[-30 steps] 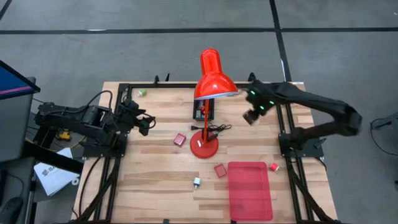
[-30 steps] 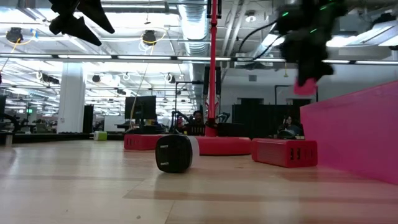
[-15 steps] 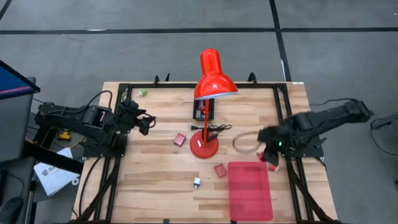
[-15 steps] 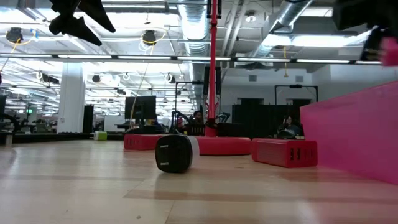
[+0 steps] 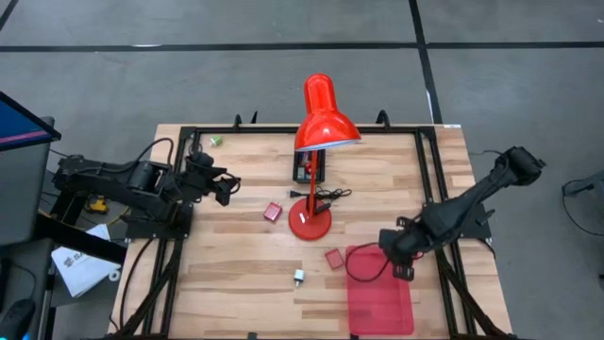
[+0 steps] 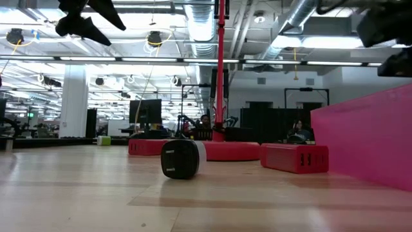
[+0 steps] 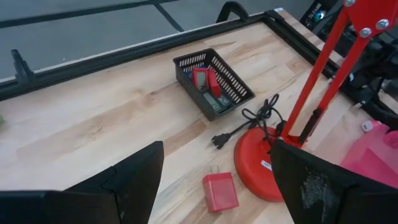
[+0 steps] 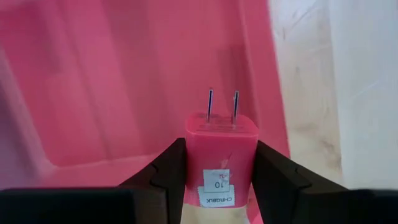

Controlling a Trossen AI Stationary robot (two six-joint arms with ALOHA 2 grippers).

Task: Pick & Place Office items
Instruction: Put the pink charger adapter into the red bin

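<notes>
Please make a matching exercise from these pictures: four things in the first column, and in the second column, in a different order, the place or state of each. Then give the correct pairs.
Things:
1. pink charger
2. black-and-white plug
3. black basket
4. left gripper

Places or states:
A. behind the lamp's base, holding small items
B. open, holding nothing
C. between the right gripper's fingers, over the red tray
D. alone on the table, left of the tray

Pairs: 1-C, 2-D, 3-A, 4-B

A big open-plan lab or workshop: exposed ducts (image 6: 205,22) and strip lights overhead, monitors (image 6: 143,111) on far desks, concrete floor (image 5: 236,24).
</notes>
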